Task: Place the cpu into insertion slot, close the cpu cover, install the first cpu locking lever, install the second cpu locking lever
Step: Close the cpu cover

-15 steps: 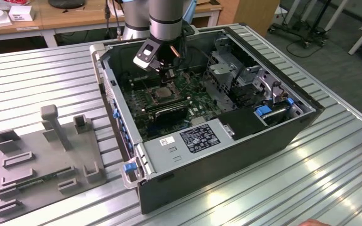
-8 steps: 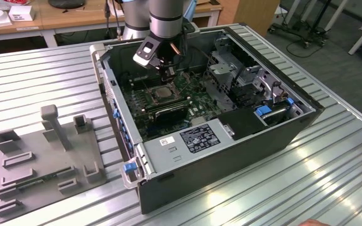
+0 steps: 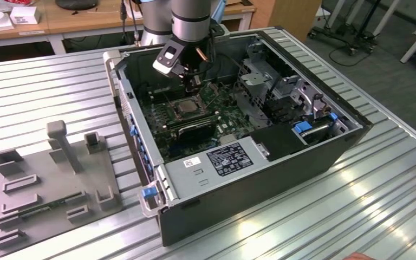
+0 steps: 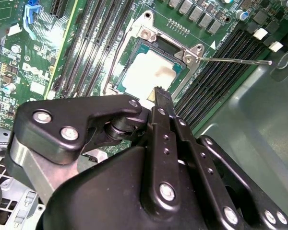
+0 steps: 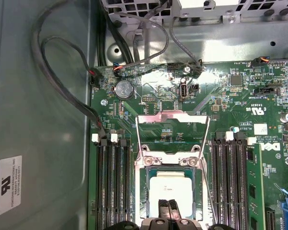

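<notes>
The cpu (image 5: 170, 189), silvery and square, lies flat in the insertion slot (image 5: 148, 191) on the green motherboard; it also shows in the second wrist view (image 4: 151, 72) and, small, in the exterior view (image 3: 186, 106). The cpu cover (image 5: 173, 116) is swung open behind the slot, with board showing through its cut-out. One thin locking lever (image 4: 235, 61) sticks out sideways, and another (image 4: 116, 52) runs along the opposite side. My gripper (image 5: 168, 205) hangs just above the cpu's near edge. Its two black fingers are pressed together, shut, with nothing between them.
Long black memory slots (image 5: 113, 187) flank the socket on both sides. Cables (image 5: 62, 72) loop along the case wall. The open computer case (image 3: 266, 179) has a drive cage (image 3: 266, 81) on the exterior view's right. A grey fixture (image 3: 49, 179) lies on the ribbed table.
</notes>
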`<action>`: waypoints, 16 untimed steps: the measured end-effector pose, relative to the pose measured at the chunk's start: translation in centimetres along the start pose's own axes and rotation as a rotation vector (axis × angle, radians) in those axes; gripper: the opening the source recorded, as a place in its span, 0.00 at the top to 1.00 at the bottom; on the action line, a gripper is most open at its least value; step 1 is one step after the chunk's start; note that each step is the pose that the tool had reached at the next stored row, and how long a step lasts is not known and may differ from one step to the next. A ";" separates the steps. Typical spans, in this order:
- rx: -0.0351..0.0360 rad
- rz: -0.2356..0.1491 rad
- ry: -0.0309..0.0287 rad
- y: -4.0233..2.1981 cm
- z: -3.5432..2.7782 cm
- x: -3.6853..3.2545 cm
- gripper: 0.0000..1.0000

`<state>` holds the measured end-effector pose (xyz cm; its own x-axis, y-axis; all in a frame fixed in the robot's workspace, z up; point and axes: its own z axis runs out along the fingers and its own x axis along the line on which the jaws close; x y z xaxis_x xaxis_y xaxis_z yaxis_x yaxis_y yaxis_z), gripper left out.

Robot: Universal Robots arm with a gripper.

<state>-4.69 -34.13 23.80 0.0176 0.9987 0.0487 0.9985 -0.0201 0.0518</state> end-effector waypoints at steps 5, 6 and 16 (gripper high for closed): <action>0.0001 0.000 0.0002 0.01 -0.17 0.01 0.89; 0.0000 0.000 0.0003 0.01 -0.21 0.01 0.89; 0.0001 0.000 0.0009 0.05 -1.03 0.05 0.89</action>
<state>-4.70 -34.13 24.83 0.0176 0.9986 0.0496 0.9985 -0.0202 0.0517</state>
